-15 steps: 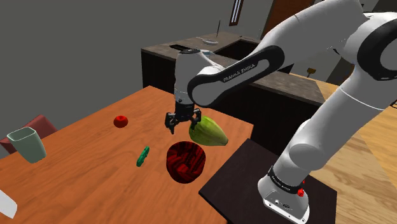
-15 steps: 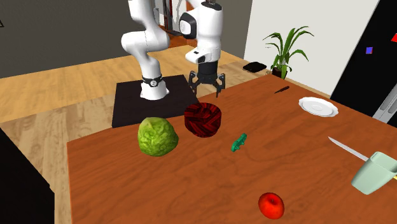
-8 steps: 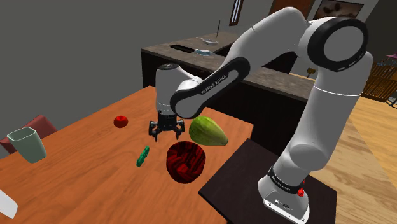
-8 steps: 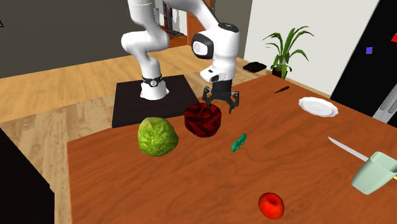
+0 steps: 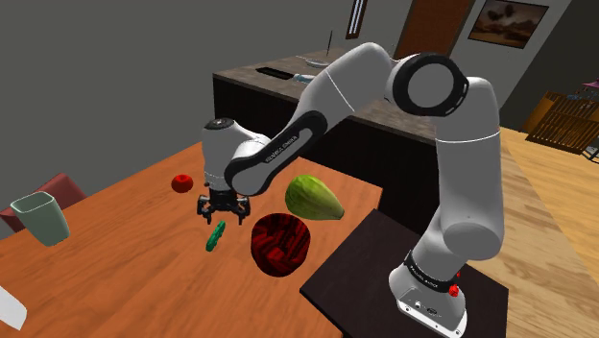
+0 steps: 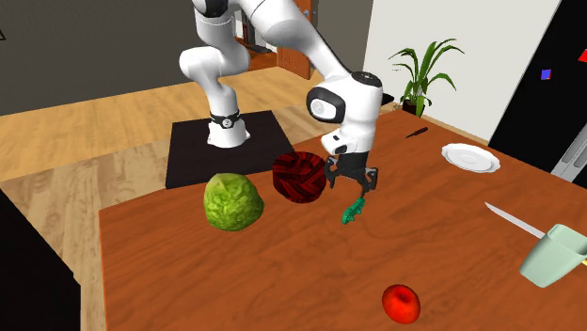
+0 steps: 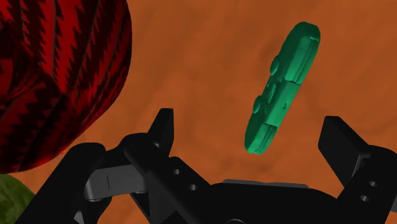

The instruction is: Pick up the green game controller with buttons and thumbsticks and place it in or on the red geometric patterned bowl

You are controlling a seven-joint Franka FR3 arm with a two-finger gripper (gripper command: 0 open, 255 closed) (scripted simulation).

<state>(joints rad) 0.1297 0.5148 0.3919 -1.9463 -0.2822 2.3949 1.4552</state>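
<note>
Hovering jaws apart just above the green game controller (image 7: 282, 89), the gripper (image 5: 222, 210) needs centring across its narrow width before descending.

Arm (image 5: 468, 192) is chunky glossy white shells with rounded elbows, and the joints show dark grey rings, the biggest one in the upper right of the shoulder view. There's pale lettering along the forearm shell, too small to read. At the lower right, the base (image 5: 427, 293) has a black band and a little red dot. Claw (image 7: 251, 133) is all black and blocky, with two square-tipped fingers (image 7: 337, 137) and small round screw holes in the body.
</note>
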